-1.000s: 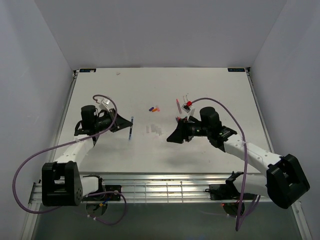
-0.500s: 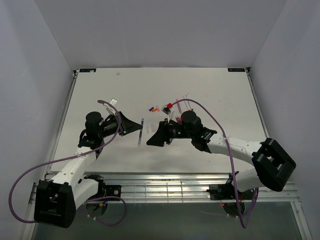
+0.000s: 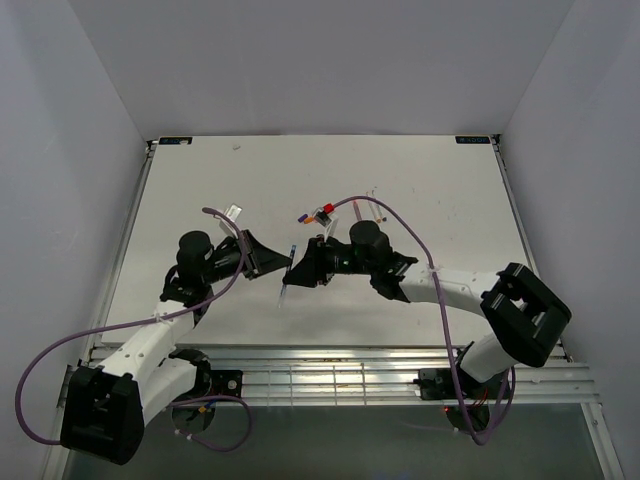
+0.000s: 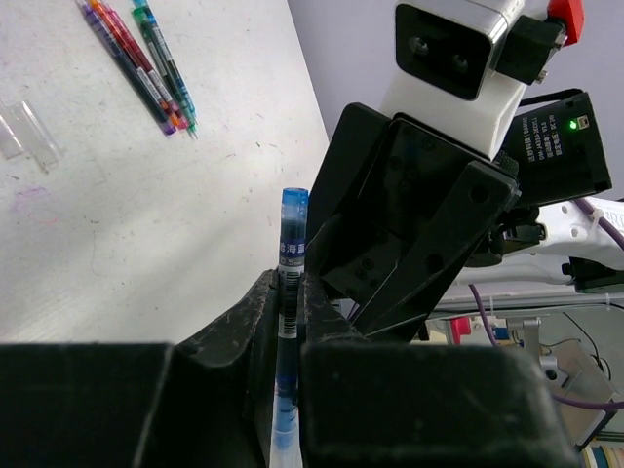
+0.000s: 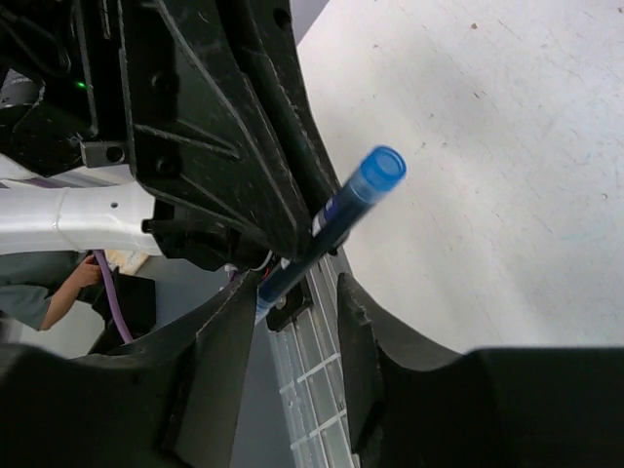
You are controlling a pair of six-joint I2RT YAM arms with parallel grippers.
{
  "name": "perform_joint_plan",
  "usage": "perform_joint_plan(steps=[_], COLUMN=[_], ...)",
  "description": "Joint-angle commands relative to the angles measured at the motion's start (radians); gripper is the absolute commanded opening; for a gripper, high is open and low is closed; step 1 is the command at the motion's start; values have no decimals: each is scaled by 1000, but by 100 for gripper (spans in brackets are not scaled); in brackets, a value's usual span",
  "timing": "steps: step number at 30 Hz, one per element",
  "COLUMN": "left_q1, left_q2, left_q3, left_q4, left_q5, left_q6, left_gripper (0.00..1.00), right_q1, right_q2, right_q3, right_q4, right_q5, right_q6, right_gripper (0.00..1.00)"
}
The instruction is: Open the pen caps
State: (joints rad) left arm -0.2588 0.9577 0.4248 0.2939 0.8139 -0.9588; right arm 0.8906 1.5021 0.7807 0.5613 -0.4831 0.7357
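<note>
The left claw (image 4: 290, 292) is clamped tight on a slim blue pen (image 4: 292, 255), its 2 fingers pressing the barrel from either side. In the left wrist view the pen's long axis runs straight from 6 o'clock to 12 o'clock, and its blue tail end stands clear above the fingertips at the 12 o'clock end. From above, the pen hangs over the tabletop (image 3: 200, 180) near its middle, its axis running roughly 6 to 12 o'clock with a slight lean toward 1 o'clock. The right claw (image 5: 292, 297) faces the left one from the 3 o'clock side. Its jaws stand partly apart with 1 finger (image 5: 219, 380) on each side of the barrel, and a gap shows between them and the pen. In the right wrist view the pen slants from 7 o'clock up to 1 o'clock, tail at the 1 o'clock end. Farther off, 2 clear caps (image 4: 27, 132) lie on the tabletop. Beyond them, toward 11 o'clock, a cluster of loose pens (image 4: 136, 54) lies side by side, all slanting from 11 to 5 o'clock.
</note>
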Motion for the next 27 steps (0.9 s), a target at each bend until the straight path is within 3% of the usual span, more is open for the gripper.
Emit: perform_joint_plan(steps=[1,7,9,10,11,13,18,22,27], left_q1=[-29,-54,-56,-56,-57,-56,-56,-56,-56], left_q2=[-30,-20,-19,-20,-22,-31,-34,-34,-79], left_q3=[-1,2,6,9,14,23,75,137,146], left_q4=[28,36,37,37,37,37,-74,-219,-277], left_q5=[-5,-19,-19,-18,-18,-30,-59,-113,-136], left_q6=[-20,-18,-17,-12,-8,8,115,265,362], left_gripper=[0,0,0,2,14,26,41,49,50], right_q1=[4,7,7,8,8,8,-4,-44,-84], right_q2=[32,58,60,56,52,34,-22,-57,-68], right_q3=[37,31,28,23,19,-4,-54,-93,-110], right_q4=[115,193,200,198,195,187,85,39,11], right_q5=[-9,-52,-58,-58,-57,-42,15,20,5], right_q6=[37,88,96,97,97,97,76,61,56], right_gripper=[42,27,14,10,8,8,8,8,8])
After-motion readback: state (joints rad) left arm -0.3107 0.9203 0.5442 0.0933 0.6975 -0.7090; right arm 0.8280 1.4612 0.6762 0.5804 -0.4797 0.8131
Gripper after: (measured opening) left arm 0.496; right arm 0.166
